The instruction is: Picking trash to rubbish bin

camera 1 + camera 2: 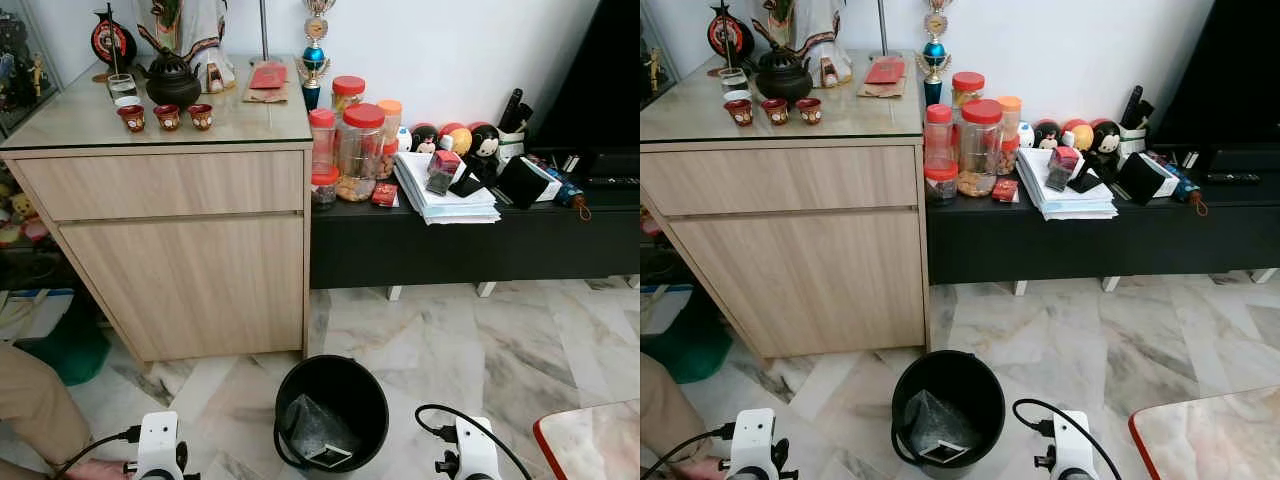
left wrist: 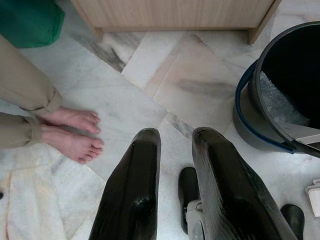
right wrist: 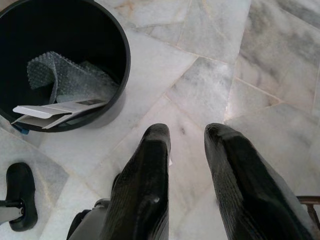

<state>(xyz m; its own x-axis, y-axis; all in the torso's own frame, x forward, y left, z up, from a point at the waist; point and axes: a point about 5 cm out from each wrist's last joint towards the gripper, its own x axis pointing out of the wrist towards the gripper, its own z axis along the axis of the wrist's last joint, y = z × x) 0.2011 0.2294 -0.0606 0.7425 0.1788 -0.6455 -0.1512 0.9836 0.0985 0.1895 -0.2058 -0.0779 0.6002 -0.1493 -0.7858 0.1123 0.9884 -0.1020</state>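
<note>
A black rubbish bin (image 1: pixel 331 408) with a blue handle stands on the marble floor right in front of me, between my two arms. Inside it lie a sheet of bubble wrap (image 3: pixel 65 75) and a flat white box (image 3: pixel 59 108). My left gripper (image 2: pixel 175 136) hangs low to the left of the bin, pointing at the floor, fingers apart with nothing between them. My right gripper (image 3: pixel 187 131) hangs to the right of the bin over bare tiles, also open and holding nothing.
A person's bare feet (image 2: pixel 70 132) and beige trouser leg (image 1: pixel 30 410) are close on my left. A wooden cabinet (image 1: pixel 170 240) and a low black bench (image 1: pixel 470 240) with jars and papers stand ahead. A red-edged table corner (image 1: pixel 592 440) sits at my right.
</note>
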